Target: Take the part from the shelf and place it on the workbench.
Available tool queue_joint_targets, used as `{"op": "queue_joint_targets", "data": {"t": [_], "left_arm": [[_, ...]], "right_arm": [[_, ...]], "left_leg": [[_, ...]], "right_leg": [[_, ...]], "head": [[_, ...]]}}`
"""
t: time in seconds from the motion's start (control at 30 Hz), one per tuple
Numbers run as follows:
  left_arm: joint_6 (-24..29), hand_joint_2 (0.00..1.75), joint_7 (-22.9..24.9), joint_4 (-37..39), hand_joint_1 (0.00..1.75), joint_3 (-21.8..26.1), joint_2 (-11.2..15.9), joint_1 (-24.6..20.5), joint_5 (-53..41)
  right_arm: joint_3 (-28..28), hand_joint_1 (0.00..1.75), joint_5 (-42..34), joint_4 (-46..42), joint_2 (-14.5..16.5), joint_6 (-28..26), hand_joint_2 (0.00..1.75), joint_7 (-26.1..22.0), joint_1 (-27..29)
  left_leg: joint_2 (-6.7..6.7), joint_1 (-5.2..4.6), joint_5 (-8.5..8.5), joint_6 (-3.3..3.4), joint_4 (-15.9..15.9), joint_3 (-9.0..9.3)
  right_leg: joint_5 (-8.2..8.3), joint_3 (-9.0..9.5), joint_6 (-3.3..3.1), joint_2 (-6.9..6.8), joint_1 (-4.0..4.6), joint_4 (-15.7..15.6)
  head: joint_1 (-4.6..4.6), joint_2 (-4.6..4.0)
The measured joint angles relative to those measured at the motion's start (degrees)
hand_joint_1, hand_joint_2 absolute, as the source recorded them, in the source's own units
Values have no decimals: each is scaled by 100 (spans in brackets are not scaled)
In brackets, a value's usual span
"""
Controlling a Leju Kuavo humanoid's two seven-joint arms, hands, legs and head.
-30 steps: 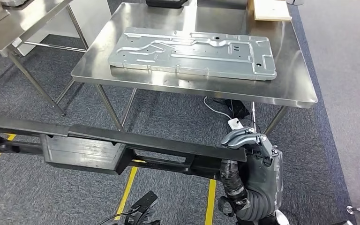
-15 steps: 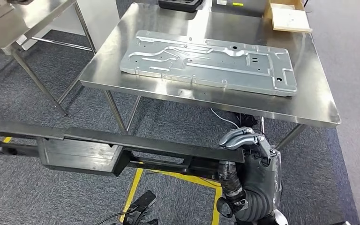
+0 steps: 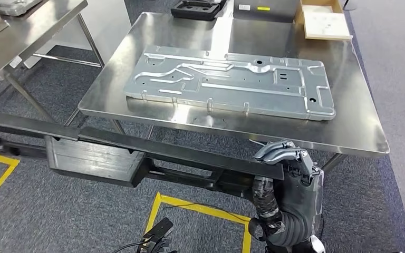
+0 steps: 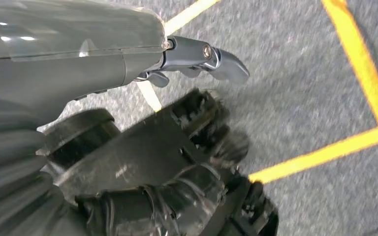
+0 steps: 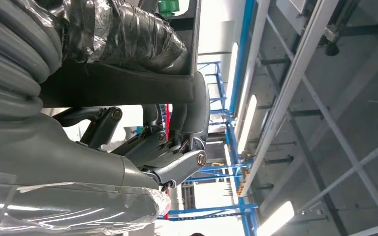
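**Long part carried up to the bench**

The right robot hand [image 3: 285,158] curled around one end of the long black part [image 3: 137,161], held level below the bench [image 3: 358,126] edge. The left robot hand [image 4: 197,54] gripped the other end. Best lifted evenly, clearing the silver panel [image 3: 232,81].

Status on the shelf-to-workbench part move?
Done: the long black part is off the shelf. In hand: the right hand grips one end, and the part hangs below the workbench edge in front. Left: lift it and set it down; a stamped metal plate occupies much of the top.
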Motion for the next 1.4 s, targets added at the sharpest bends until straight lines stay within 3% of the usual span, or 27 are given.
{"op": "queue_joint_targets", "data": {"t": [0.07,0.1,0.13,0.2,0.27,0.3,0.37,0.4,0.43,0.47,0.57,0.6,0.63,0.7,0.77,0.9,0.93,0.97,1.07,1.1,1.17,1.27,1.33,1.4], "left_arm": [[6,175,15,3,0,2,5,-5,-20],[9,175,24,3,0,3,5,-7,-33],[10,175,34,4,0,4,4,-6,-49],[11,175,43,4,0,4,-3,-6,-81],[13,175,45,4,0,4,-9,-22,-102],[15,175,45,4,0,4,-11,-29,-105],[18,175,45,4,0,4,-12,-28,-105],[17,175,46,4,0,4,-13,-20,-105],[17,175,46,4,0,4,-14,-11,-105],[17,175,45,4,0,4,-16,-6,-104],[19,175,43,4,0,4,-33,-17,-98],[20,175,45,4,0,4,-38,-27,-95],[21,175,46,4,0,4,-42,-35,-92],[22,175,49,4,0,4,-44,-45,-89],[23,175,48,4,0,4,-45,-55,-88],[22,175,50,4,0,4,-45,-60,-88],[20,175,50,4,0,4,-45,-54,-87],[17,175,49,4,0,4,-44,-49,-85],[13,175,46,9,0,4,-33,-45,-67],[13,175,44,12,0,4,-26,-52,-61],[13,175,37,18,0,4,-15,-52,-49],[15,175,28,25,0,5,-12,-33,-36],[20,175,24,29,0,8,-11,-56,-22],[24,175,20,32,0,10,-11,-72,-6]], "right_arm": [[0,175,-14,0,0,-8,175,2,8],[0,175,-19,-5,-1,-10,175,9,19],[0,175,-20,-14,-3,-12,175,22,30],[0,175,-14,-46,-11,-14,175,68,45],[0,175,-6,-79,-16,-14,175,100,46],[0,175,-5,-91,-19,-14,175,104,50],[0,175,-4,-105,-25,-13,175,105,65],[0,175,-4,-108,-31,-11,175,105,74],[0,175,-4,-109,-38,-9,175,107,80],[0,175,-4,-110,-44,-7,175,108,84],[0,175,-3,-112,-54,-3,175,119,87],[0,175,1,-115,-55,-4,175,125,91],[0,175,8,-120,-56,-4,175,130,96],[0,175,24,-130,-56,-5,175,137,104],[0,175,37,-140,-55,-5,175,139,101],[0,175,42,-157,-55,-7,175,161,104],[0,175,38,-157,-56,-7,175,178,108],[0,175,32,-157,-56,-7,175,196,112],[0,175,-12,-155,-56,-6,175,236,112],[0,175,-29,-152,-56,-5,175,250,112],[0,175,-54,-147,-54,-5,175,280,107],[0,175,-80,-144,-54,-11,175,298,88],[0,175,-102,-143,-56,-18,175,298,78],[0,175,-122,-143,-57,-21,175,298,82]], "left_leg": [[12,-13,684,36,-590,79],[12,-26,921,75,-754,106],[13,-35,1000,118,-808,128],[9,-29,964,199,-810,216],[10,-13,913,272,-827,309],[11,-10,882,297,-832,341],[8,-12,804,318,-832,403],[5,-13,759,317,-832,449],[0,-14,710,312,-832,509],[-6,-13,662,304,-832,577],[-22,-22,525,249,-827,745],[-27,-28,488,216,-831,765],[-32,-36,471,177,-819,779],[-32,-43,445,103,-812,800],[-15,-35,372,49,-612,732],[7,-22,-73,-14,598,-26],[7,-24,-75,-6,681,-144],[7,-29,48,23,549,-153],[10,-95,752,184,-492,163],[13,-130,838,223,-728,237],[16,-190,837,285,-892,285],[17,-145,852,370,-1060,527],[21,-100,827,378,-1113,656],[14,-86,763,374,-1113,709]], "right_leg": [[-141,113,62,12,16,26],[-197,157,103,19,24,37],[-222,201,143,27,36,71],[-212,206,203,29,32,207],[-223,-44,240,23,20,653],[-311,-271,258,18,11,987],[-674,-754,301,16,5,1600],[-845,-927,318,15,2,1747],[-905,-1011,326,14,1,1719],[-814,-1008,326,13,0,1522],[55,-768,259,6,16,481],[266,-714,222,5,30,279],[361,-702,181,7,41,196],[365,-641,101,13,39,165],[344,-543,30,11,21,132],[230,-413,-48,8,38,124],[189,-369,-53,16,51,125],[144,-309,-56,24,68,126],[-6,-110,-50,29,104,113],[-39,-83,-36,32,95,99],[-58,-34,32,25,64,87],[-78,25,117,5,59,218],[-235,-214,166,3,34,668],[-505,-660,228,2,-9,1327]], "head": [[-2,-1],[-2,0],[-3,-1],[0,0],[10,-1],[17,-1],[24,0],[23,0],[25,0],[26,-1],[40,-1],[48,-1],[57,0],[61,0],[50,0],[34,-1],[32,-1],[32,-1],[66,-1],[92,-1],[112,-1],[91,-1],[113,-1],[125,-1]]}}
